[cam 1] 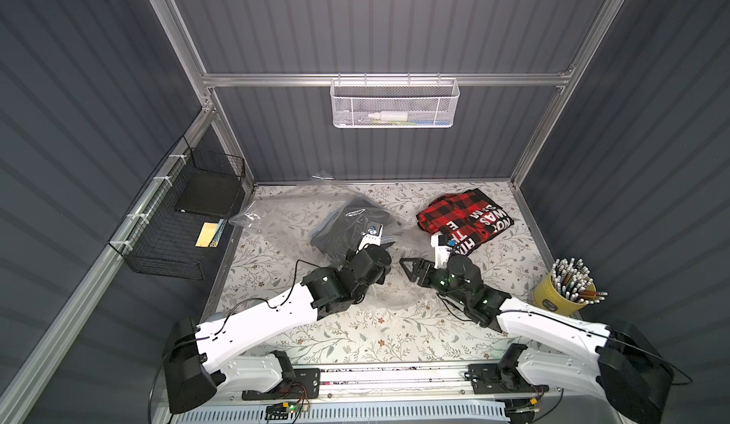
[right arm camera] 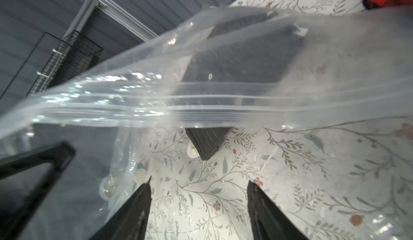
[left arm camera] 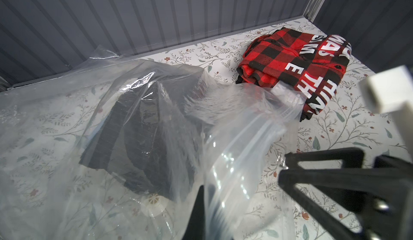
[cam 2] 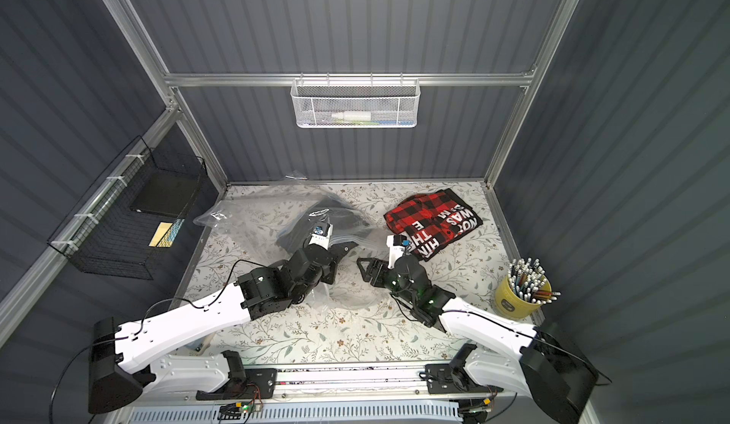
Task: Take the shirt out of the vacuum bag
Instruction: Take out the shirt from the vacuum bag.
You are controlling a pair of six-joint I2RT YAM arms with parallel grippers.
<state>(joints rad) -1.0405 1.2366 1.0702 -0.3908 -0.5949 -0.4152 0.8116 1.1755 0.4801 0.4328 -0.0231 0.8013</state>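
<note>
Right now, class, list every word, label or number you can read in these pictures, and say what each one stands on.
"WAS": white letters on the red plaid shirt.
"THE": same shirt.
Its other letters are cut off by folds.
Label on the yellow pencil cup: too small to read.
The vacuum bag shows no print.

Only readable text: white block letters on the red-black plaid shirt (left arm camera: pixel 279 55), upper right of the left wrist frame: "WAS", "TH", a lone "E". Remaining letters are cut off by folds.
</note>
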